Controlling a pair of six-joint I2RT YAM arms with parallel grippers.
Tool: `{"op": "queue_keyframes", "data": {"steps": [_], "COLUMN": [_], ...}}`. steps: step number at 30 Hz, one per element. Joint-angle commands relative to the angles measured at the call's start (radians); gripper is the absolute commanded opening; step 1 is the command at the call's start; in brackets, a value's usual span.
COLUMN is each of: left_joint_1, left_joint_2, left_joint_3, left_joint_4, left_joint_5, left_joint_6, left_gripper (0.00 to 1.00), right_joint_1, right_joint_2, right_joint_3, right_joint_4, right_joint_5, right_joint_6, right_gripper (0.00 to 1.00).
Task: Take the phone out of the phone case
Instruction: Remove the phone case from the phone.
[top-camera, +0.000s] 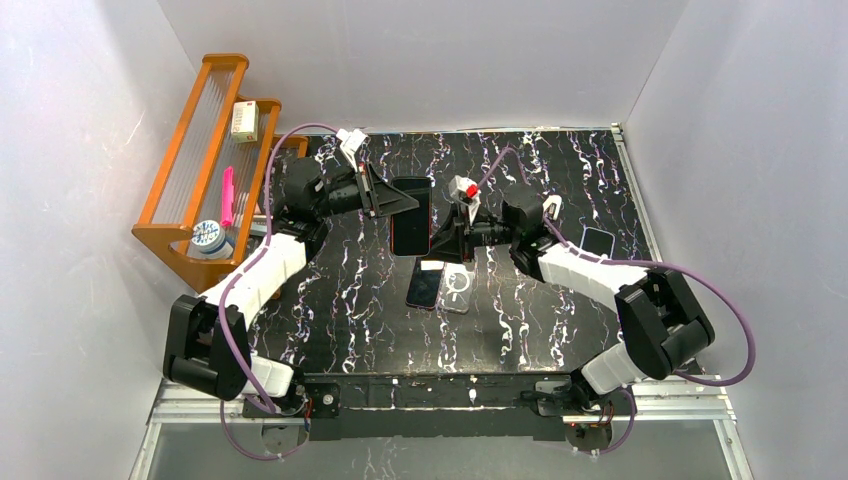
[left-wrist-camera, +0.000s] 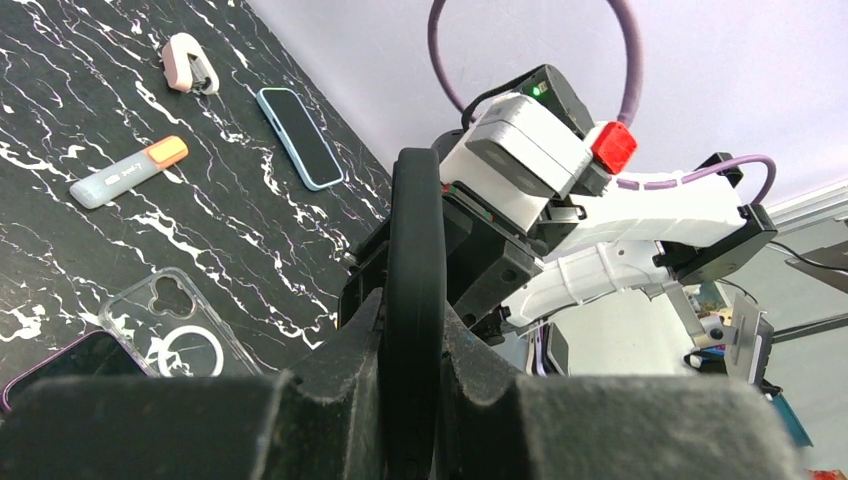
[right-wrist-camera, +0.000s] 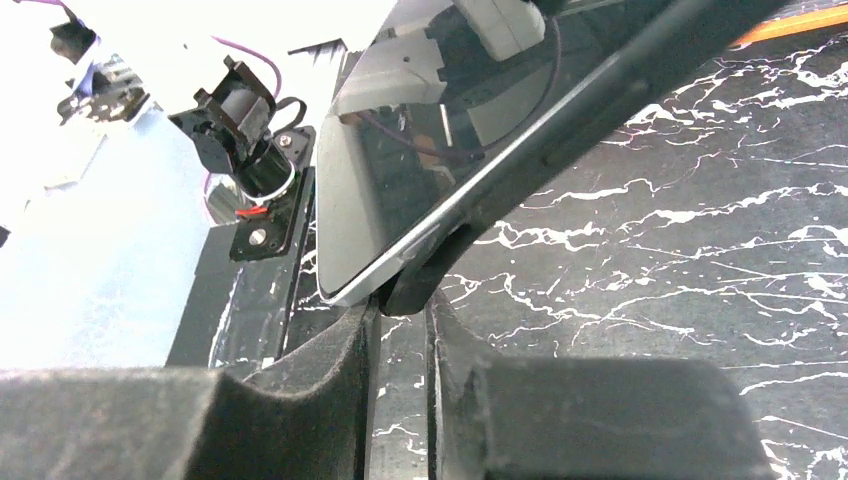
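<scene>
Blk marble tbl (top-camera: 350, 330), white walls (top-camera: 420, 60), orange rack (top-camera: 168, 250) left.

Your top cam looked down from high at the near side; wrist cams sat close, facing each other, all three sharing the cased phone (top-camera: 411, 215).

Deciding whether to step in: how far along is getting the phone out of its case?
Done: the cased phone is up off the table, held between both arms. In hand: the left gripper clamps the phone case edge; the right gripper pinches a corner, which looks peeled off the phone. Left: the rest of the case is still on.
</scene>
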Motion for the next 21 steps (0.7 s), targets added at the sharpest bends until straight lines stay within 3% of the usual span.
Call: {"op": "queue_keyframes", "data": {"steps": [1, 12, 21], "left_joint_1": [-0.036, -0.076, -0.114], "left_joint_2": [-0.048, -0.077, -0.080], "left_joint_3": [-0.011, -0.057, -0.075], "left_joint_4": [0.060, 0.085, 0.094], "left_joint_5": [0.056, 0.032, 0.019], "left_joint_6": [-0.112, -0.128, -0.134], "left_gripper": [0.00, 0.00, 0.00], "right_joint_1": [-0.010, -0.011, -0.017], "right_joint_2": [-0.015, 0.030, 0.037], "right_joint_3": [-0.041, -0.078, -0.094], "right_joint_4": [0.394, 0.679, 0.759], "right_joint_5": [0.167, 0.241, 0.294], "right_joint_6": [0.256, 0.567, 0.644], "right_gripper": [0.13, 0.22, 0.25]}}
